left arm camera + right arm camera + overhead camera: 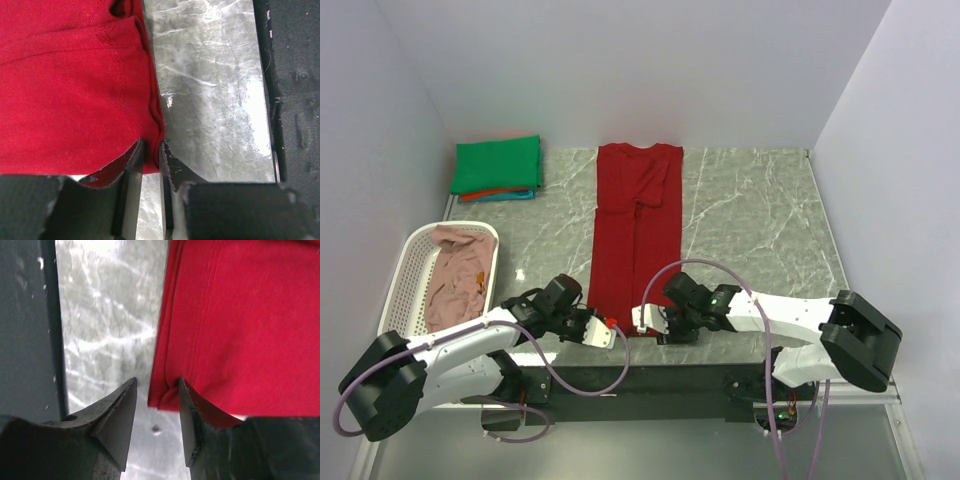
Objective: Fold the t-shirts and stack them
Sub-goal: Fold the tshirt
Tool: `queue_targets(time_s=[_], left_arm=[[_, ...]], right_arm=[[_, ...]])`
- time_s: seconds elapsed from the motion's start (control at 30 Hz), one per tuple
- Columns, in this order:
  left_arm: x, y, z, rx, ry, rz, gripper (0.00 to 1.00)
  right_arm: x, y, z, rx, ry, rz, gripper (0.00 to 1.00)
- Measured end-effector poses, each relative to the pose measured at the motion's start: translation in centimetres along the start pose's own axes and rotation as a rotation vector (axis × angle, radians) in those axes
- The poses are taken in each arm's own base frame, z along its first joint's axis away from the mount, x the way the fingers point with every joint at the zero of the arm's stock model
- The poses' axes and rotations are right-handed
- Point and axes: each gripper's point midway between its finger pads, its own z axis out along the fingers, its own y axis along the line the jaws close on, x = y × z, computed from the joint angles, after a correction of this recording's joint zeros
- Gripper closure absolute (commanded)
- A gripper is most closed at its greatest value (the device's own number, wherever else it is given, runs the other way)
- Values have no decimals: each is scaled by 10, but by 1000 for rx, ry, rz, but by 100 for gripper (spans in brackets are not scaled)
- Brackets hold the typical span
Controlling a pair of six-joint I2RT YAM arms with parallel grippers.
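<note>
Dark red t-shirt (635,240) lay stretched out ahead.
L hand (151,147) nearly shut, seemingly pinching hem corner; R hand (157,390) stood half open, corner betw. jaws.

1 view looks down from above — 2 close wrist views share the red shirt (65,100).

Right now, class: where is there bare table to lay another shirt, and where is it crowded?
Widest: bare table between the dark red shirt and the right wall. Narrower: between that shirt and the white basket. Crowded: the near edge, where the left fingers and right fingers meet the hem.
</note>
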Motion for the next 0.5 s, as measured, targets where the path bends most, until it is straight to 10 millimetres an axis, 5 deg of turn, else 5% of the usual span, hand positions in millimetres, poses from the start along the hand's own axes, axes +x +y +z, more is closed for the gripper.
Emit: queue_targets(time_s=[0.27,0.5], left_arm=[[0,0,1,13,3,17,80],[-2,4,3,18,3,22,67]], right_arm=[[-15,-3,-22,19,-38,17,47],[-11,-4,-11,-9,-1,28,46]])
